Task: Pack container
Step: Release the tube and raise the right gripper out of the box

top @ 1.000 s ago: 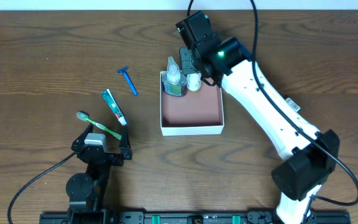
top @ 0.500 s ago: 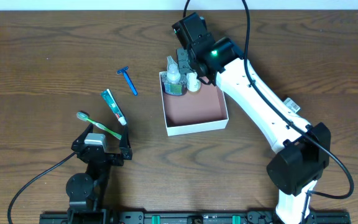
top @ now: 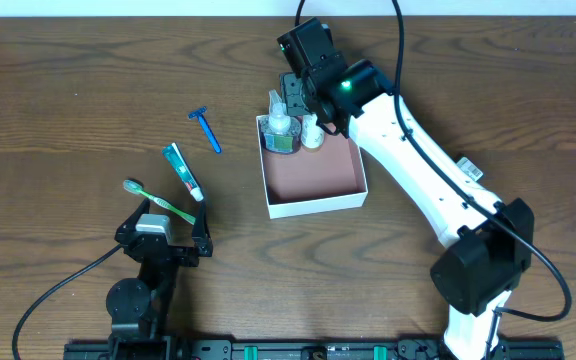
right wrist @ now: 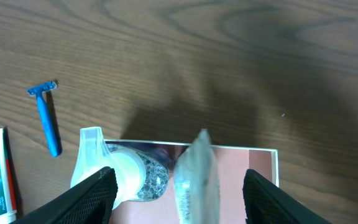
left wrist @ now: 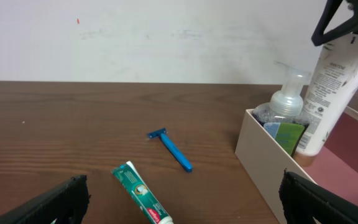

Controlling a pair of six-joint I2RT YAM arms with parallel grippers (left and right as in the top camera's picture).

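Note:
The container [top: 318, 207], a shallow white-walled box with a reddish-brown floor, lies mid-table. In its back-left corner stand a clear pump bottle [top: 280, 125] and a white bottle [top: 311, 131], which tilts a little. My right gripper [top: 306, 104] hovers over that corner. In the right wrist view it [right wrist: 182, 196] is open, and the white bottle [right wrist: 196, 174] stands free between the fingers, touching neither. The pump bottle [right wrist: 114, 171] is by the left finger. My left gripper [top: 166, 222] rests open near the front edge, with nothing in it [left wrist: 185, 202].
Left of the container lie a blue razor [top: 206, 129], a green toothpaste tube [top: 183, 171] and a green toothbrush [top: 158, 202], all on bare wood. The toothbrush lies just in front of my left gripper. The right arm stretches from the front right over the container's right side.
My right gripper's jaws have spread and let go of the white bottle, which now stands in the container. The container has turned slightly. The left arm has not moved.

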